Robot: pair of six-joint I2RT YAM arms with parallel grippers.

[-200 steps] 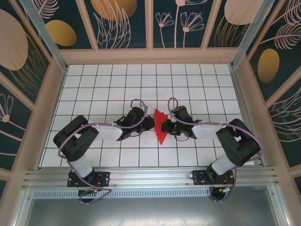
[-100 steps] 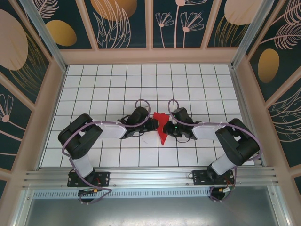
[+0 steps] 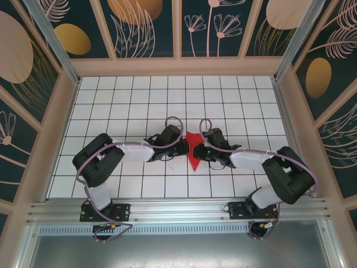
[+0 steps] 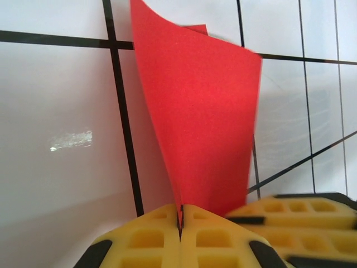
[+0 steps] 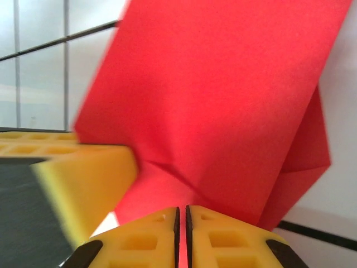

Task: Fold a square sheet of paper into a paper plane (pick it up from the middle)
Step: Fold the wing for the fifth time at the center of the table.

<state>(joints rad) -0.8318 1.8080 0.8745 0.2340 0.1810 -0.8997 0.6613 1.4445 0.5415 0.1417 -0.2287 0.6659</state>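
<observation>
Item, L to R: left gripper (image 4: 180, 219), pads clamped together on the near edge of the red sheet (image 4: 201, 123), which rises straight ahead. We log the sheet mid-table (image 3: 122, 100), long axis near-far, betw. both grippers, equally near. Right gripper (image 5: 182, 215) is slightly open over the opp. side. Vs 1 s ago: L arm reached further in, sheet nudged right.
</observation>
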